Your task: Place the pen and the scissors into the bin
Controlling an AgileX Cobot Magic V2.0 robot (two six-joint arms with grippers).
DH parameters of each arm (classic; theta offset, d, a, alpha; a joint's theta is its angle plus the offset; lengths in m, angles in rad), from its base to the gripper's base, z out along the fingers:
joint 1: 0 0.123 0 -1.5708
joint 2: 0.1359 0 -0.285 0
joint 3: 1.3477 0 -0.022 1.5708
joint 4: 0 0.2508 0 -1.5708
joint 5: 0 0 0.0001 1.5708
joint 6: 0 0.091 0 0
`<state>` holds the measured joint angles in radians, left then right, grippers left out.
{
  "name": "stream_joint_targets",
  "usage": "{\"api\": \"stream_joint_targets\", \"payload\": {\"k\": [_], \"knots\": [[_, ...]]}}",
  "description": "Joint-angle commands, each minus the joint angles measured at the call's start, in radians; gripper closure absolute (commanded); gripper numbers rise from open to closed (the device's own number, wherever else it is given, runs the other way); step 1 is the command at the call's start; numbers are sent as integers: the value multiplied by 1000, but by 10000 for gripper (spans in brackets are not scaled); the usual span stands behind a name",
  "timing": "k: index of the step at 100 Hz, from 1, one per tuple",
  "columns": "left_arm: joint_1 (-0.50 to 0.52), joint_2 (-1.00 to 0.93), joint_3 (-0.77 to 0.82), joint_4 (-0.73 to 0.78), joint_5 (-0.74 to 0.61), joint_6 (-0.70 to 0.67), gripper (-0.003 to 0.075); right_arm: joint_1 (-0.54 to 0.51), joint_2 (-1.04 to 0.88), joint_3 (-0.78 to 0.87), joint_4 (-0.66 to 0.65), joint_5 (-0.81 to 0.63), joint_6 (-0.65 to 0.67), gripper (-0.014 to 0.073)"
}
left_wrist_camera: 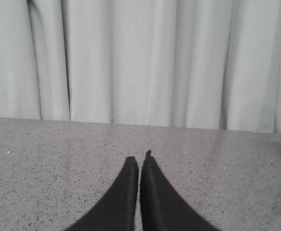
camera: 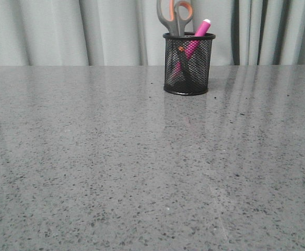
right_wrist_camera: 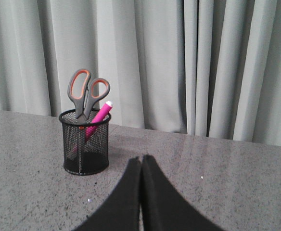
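- Pale grey curtains [camera: 48,31] hang in folds behind a speckled grey stone-look table [camera: 116,172], which fills the front view from edge to edge
- Left gripper [left_wrist_camera: 139,166] shows only in its own wrist view: the two dark fingers lie together with barely a seam between them and nothing clamped, held well above bare table and facing the curtain, well apart from the task's things; this reads as a parked pose, since it has nothing to carry
- Bin [camera: 189,63], a black mesh cup, stands upright toward the back of the table, somewhat right of centre in the front view and close to the curtain
- Scissors [camera: 174,15] stand blades down inside the bin, their grey and orange handles rising well above the rim because they are longer than the cup is tall; the rim props them up
- Pen [camera: 198,34] is just to their right in the same cup, leaning to the right with its whitish end past the rim, magenta body visible through the mesh; it seems to cross the blades low down, and the cup wall stops it tipping further
- Right gripper [right_wrist_camera: 141,166] has its fingers pressed together and empty, set back from the bin, which it looks toward
- With both items in the bin and neither gripper holding anything, I judge the task done
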<state>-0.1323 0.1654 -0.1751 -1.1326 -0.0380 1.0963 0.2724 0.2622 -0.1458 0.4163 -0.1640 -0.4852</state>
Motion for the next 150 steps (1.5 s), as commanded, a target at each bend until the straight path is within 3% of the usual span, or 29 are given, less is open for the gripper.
{"api": "stream_joint_targets", "payload": {"k": [1, 132, 141, 150], "knots": [[4, -31, -15, -24, -35, 1, 739, -6, -22, -3, -1, -68, -11, 664], [4, -50, -7, -45, -30, 1, 739, -6, -32, 2, -1, -96, -11, 664], [4, -50, -7, 41, -34, -24, 739, -6, -32, 2, -1, -96, -11, 664], [11, -50, -7, 310, -36, -251, 739, -6, -32, 2, -1, -96, -11, 664]]}}
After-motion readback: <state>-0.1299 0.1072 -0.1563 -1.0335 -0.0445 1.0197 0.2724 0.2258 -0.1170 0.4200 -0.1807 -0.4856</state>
